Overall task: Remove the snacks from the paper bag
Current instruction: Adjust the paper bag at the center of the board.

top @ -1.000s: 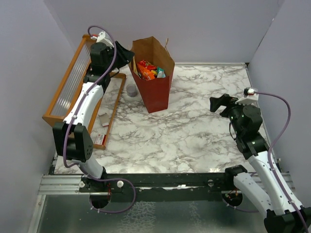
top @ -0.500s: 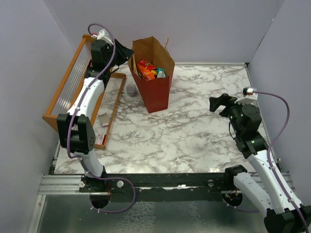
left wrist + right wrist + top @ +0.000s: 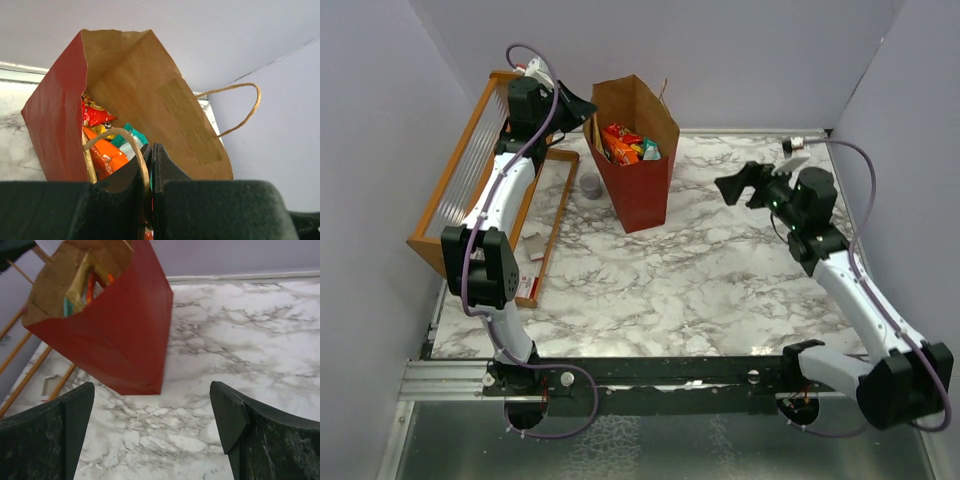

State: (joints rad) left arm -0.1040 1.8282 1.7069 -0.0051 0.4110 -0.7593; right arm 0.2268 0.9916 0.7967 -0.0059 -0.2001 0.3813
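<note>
Marble tabletop (image 3: 720, 270), lavender walls (image 3: 750, 60); paper bag (image 3: 645, 195) upright near wooden rack (image 3: 460, 190).

Two white-shelled robot limbs, the left arm (image 3: 500, 197) and the right arm (image 3: 855, 290), show black joint housings and black wrist blocks, each trailing a looping purple cable (image 3: 556, 98) and ending in matte black, wedge-shaped fingers (image 3: 70, 430).
</note>
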